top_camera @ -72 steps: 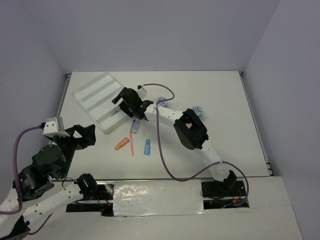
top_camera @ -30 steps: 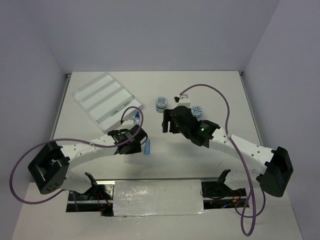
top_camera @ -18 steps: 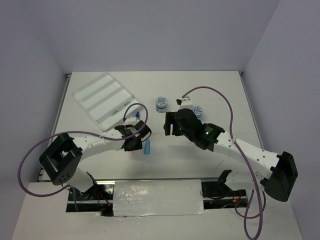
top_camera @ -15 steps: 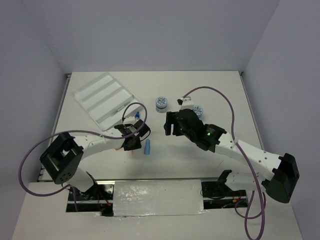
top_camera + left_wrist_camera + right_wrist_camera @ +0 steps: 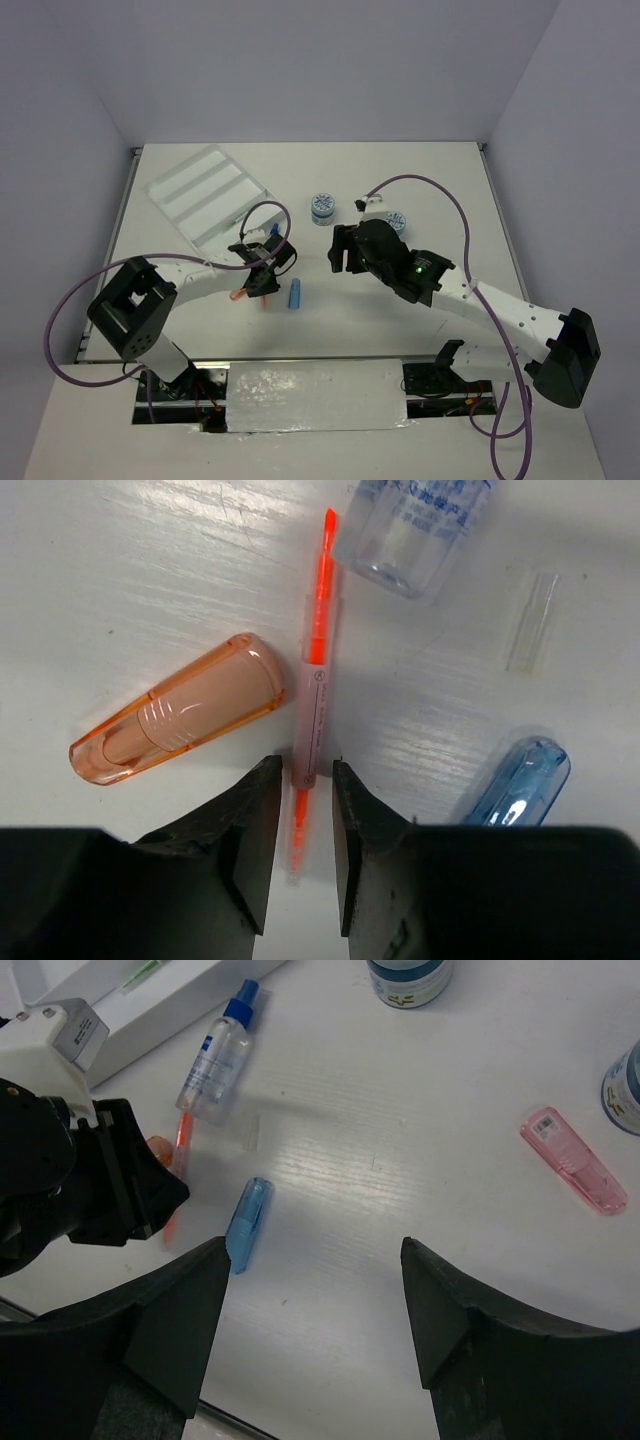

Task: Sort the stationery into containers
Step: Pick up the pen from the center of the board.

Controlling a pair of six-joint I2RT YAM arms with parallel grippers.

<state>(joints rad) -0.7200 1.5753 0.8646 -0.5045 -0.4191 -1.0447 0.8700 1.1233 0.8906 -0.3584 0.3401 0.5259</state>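
The thin orange pen point(image 5: 318, 660) lies flat on the table, and its near end sits between the fingers of my left gripper point(image 5: 307, 765). The jaws stand close on either side with a sliver of gap. An orange cap point(image 5: 180, 722) lies to its left, a blue cap point(image 5: 515, 785) to its right, and the clear bottle point(image 5: 415, 530) just beyond. From above, the left gripper point(image 5: 264, 275) is low over the pen point(image 5: 264, 299). My right gripper point(image 5: 313, 1242) hovers open and empty near the blue cap point(image 5: 248, 1212). The white tray point(image 5: 205, 195) lies at the far left.
Two blue-white pots point(image 5: 322, 207) point(image 5: 394, 220) stand behind the right arm. A pink cap point(image 5: 574, 1158) lies near the right pot point(image 5: 628, 1075). A small clear tube point(image 5: 253, 1130) rests by the bottle point(image 5: 218, 1055). A green pen point(image 5: 140, 972) lies in the tray point(image 5: 150, 1000).
My left gripper has come down and across to the orange pen and its jaws have narrowed round it. The right arm has risen and moved well away from the tray.
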